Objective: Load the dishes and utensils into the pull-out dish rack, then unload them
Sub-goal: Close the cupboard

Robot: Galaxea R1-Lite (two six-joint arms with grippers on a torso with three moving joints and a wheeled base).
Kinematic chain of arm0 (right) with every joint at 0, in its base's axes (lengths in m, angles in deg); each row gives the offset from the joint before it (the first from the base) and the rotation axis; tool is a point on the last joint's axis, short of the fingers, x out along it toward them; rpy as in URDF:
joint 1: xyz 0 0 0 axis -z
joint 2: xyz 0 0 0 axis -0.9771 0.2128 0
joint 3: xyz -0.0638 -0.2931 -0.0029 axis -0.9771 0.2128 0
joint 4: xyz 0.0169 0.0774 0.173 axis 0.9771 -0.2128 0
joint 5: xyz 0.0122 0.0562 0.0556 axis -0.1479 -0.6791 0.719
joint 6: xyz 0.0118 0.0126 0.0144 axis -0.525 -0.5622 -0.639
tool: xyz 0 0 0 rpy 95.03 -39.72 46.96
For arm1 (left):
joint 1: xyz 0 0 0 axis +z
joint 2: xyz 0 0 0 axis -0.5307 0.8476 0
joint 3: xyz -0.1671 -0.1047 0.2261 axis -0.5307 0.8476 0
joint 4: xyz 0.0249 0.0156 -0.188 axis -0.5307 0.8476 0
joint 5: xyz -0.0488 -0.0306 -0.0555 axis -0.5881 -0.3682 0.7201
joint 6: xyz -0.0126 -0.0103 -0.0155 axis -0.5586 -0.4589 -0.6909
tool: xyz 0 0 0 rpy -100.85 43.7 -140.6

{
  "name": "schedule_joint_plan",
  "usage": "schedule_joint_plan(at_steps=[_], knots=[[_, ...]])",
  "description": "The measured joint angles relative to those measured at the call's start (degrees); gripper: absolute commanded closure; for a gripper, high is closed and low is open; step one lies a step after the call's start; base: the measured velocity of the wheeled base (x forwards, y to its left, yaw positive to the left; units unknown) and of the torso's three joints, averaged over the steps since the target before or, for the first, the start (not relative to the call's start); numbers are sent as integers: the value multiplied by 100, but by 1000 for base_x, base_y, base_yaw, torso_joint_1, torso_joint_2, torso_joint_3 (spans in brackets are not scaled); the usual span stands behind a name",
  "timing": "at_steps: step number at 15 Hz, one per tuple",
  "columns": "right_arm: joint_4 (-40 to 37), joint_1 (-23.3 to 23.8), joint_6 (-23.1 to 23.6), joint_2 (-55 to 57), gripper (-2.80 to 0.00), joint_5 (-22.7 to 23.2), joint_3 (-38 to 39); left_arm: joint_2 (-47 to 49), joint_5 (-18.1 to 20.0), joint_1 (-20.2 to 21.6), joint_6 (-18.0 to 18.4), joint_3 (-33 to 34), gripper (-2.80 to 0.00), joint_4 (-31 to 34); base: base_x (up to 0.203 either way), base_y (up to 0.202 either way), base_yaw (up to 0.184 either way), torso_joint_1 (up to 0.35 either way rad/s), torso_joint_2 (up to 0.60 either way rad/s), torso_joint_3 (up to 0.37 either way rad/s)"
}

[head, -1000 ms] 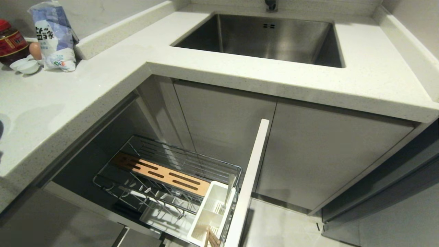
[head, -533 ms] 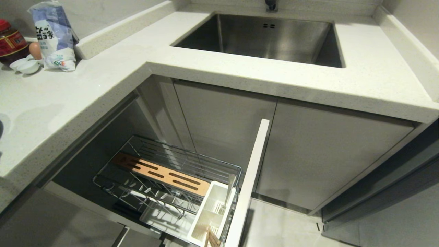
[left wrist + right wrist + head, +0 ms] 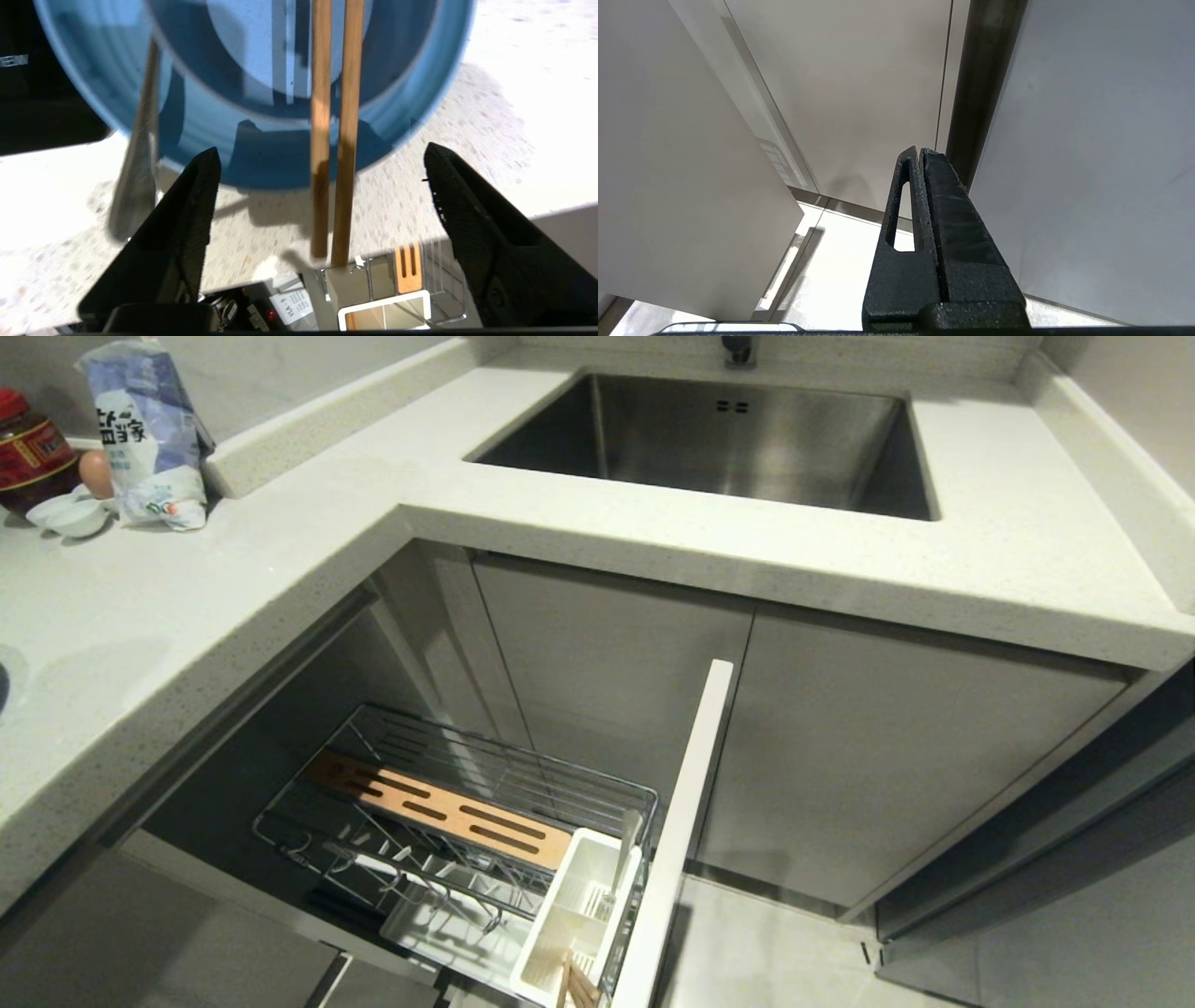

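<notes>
With the chopsticks (image 3: 334, 140) apparently just set across the plate (image 3: 261, 154), the left gripper (image 3: 317, 196) gapes empty; unloading next means fetching the rack's (image 3: 485, 784) remaining utensils.

Upper left of the head view, the blue-and-white bag (image 3: 145, 429) bears large Chinese characters, "当家" legible; the dark jar's (image 3: 33, 453) label stays unreadable
</notes>
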Motion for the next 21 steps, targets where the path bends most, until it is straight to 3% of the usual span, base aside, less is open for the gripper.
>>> schedule_joint_plan(at_steps=[5, 6, 8, 13, 15, 18, 21], knots=[[-2, 0, 2, 0, 0, 0, 0, -660, -131, -317, 7, -11, -280, -2, 0, 0, 0, 0, 0, 0], [-2, 0, 2, 0, 0, 0, 0, -830, -235, -403, 19, -22, 0, -30, 0, 0, 0, 0, 0, 0], [0, 0, 0, 0, 0, 0, 0, -1224, -540, -575, 153, -30, 0, -203, 0, 0, 0, 0, 0, 0], [-1, 0, 0, 0, 0, 0, 0, -2257, -779, -772, 1228, 46, 0, -854, 0, 0, 0, 0, 0, 0], [-1, 0, 0, 0, 0, 0, 0, -2706, -481, -801, 1791, 220, 0, -884, 0, 0, 0, 0, 0, 0], [-2, 0, 2, 0, 0, 0, 0, -3445, 338, -821, 2586, 614, 0, -885, 0, 0, 0, 0, 0, 0], [0, 0, 0, 0, 0, 0, 0, -3961, 1241, -867, 2899, 913, 0, -870, 0, 0, 0, 0, 0, 0]])
